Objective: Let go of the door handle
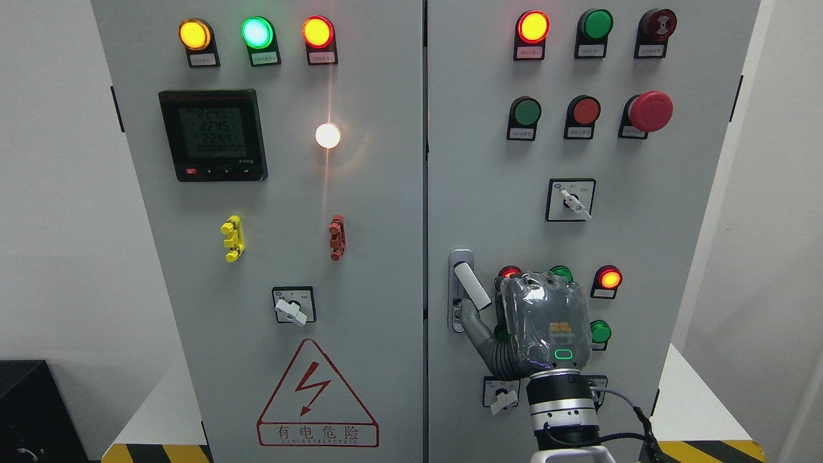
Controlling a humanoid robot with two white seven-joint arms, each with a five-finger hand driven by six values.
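The door handle is a white lever swung out and tilted from its grey base plate at the left edge of the right cabinet door. My right hand rises from the bottom edge, its grey back facing me, just right of and below the lever. Its thumb stretches left under the lever's lower end, near the keyhole. The lever shows in full with nothing wrapped around it, and a narrow gap lies between it and the hand's edge. The left arm is out of view.
The hand partly hides a red lamp and a green one. Nearby are a lit red lamp, a green button and a rotary switch. The left door carries a meter and a warning sign.
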